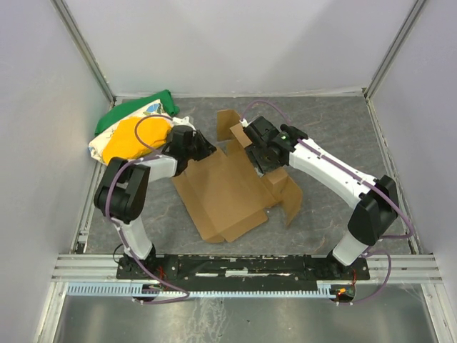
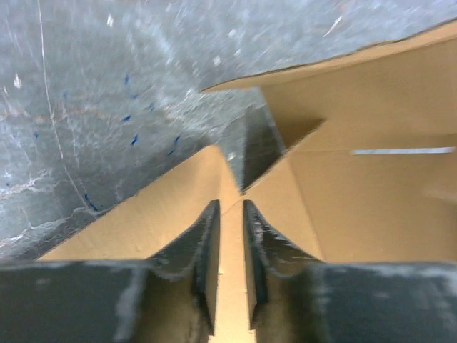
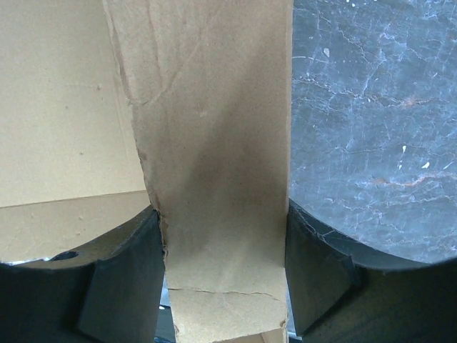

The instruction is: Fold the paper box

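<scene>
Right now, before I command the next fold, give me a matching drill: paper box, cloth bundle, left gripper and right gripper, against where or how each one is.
Things:
1. paper box
2. cloth bundle
3. left gripper
4. right gripper

Places or states:
A. fingers wide apart, a broad cardboard flap filling the gap
B. far left corner of the table
C. fingers close together, a thin strip of cardboard showing between them
D. spread open mid-table between the two arms, some flaps raised

Pairs: 1-D, 2-B, 3-C, 4-A.
</scene>
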